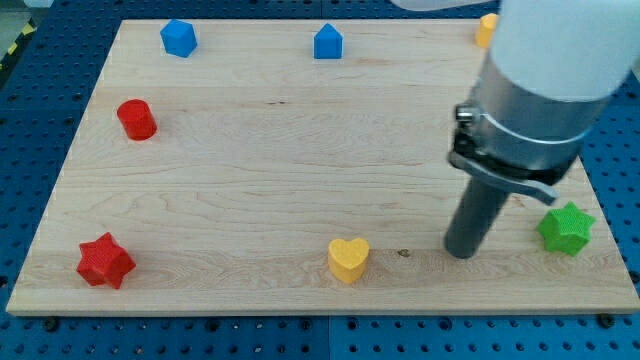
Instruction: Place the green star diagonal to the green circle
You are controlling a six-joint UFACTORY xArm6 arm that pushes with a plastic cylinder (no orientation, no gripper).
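Green star-shaped plastic block (566, 228) sits near the wooden desk's (250, 150) bottom-right corner, my tip (460, 252) just to its left (no gripper on this rod, nothing held). No green circle shows; a push rightward risks sliding the star off the edge.

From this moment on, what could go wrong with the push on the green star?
1. The green star sits near the board's right edge; my tip is to its left, so a rightward push could slide it off.
2. No green circle is visible; the arm's body may hide it, so the target spot is uncertain.
3. The yellow heart lies left of my tip and could be bumped while repositioning.
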